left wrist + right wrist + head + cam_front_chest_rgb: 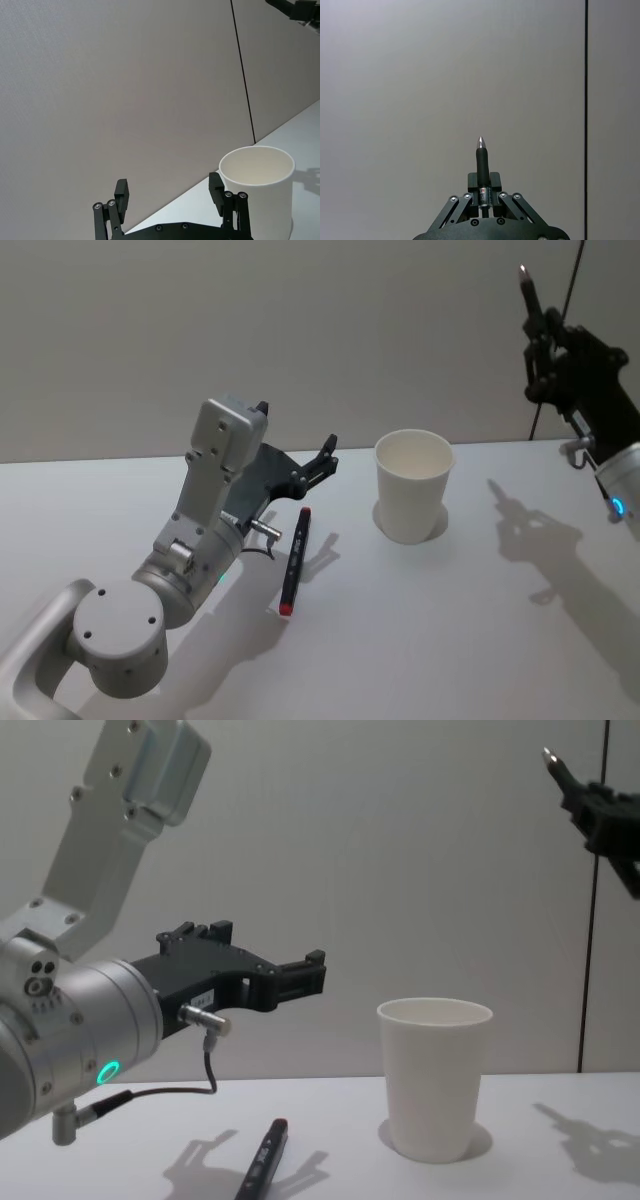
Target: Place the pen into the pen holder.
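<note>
1. Pen [481, 162]: tip up, clamped by right gripper [483, 186], per right wrist view; upper right in head view.
2. Pen holder [412, 490]: head-view centre, on table [450, 640], well apart, lower left of it.
3. Left gripper [322, 458]: spread wide, empty, beside second pen [294, 562].

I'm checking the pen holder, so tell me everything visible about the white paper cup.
The white tapered paper cup has a rolled rim and stands upright, mouth up, on the white table; nothing shows inside. Only the table touches it. A black pen with a red end lies to its left, apart. The open left end effector hovers left of it; the right end effector, shut on a black pen with a silver tip, is raised to its right.
</note>
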Motion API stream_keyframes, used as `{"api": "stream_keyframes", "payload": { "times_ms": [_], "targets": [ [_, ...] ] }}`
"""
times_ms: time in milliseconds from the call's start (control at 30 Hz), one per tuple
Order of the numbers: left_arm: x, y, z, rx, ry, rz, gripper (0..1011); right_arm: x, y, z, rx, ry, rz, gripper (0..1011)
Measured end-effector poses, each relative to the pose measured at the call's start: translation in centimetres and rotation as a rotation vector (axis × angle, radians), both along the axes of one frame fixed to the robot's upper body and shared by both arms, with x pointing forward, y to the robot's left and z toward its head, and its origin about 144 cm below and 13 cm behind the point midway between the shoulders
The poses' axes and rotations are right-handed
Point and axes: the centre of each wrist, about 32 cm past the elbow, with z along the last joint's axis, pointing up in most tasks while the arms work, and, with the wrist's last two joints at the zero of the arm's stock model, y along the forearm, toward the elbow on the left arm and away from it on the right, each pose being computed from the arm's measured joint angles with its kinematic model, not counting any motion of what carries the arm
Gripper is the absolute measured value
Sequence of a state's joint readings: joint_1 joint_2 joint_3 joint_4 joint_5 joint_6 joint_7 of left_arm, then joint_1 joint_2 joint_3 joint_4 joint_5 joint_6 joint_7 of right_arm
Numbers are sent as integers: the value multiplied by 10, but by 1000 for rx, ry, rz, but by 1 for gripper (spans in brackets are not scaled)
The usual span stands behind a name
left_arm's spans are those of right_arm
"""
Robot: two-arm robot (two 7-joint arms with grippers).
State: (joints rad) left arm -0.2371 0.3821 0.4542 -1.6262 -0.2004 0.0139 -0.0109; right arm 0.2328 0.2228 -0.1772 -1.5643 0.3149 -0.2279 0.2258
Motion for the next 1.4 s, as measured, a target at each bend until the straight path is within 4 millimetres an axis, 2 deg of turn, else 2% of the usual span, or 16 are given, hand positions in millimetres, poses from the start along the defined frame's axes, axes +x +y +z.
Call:
{"api": "stream_keyframes", "payload": {
  "times_ms": [367,867,1400],
  "targets": [
    [0,0,0,0,0,0,998,18,14,-4,-10,-40,36,134],
    [0,0,0,0,0,0,998,43,40,-24,-81,-55,72,134],
    [0,0,0,0,0,0,998,55,61,-43,-127,-41,105,134]
  ]
}}
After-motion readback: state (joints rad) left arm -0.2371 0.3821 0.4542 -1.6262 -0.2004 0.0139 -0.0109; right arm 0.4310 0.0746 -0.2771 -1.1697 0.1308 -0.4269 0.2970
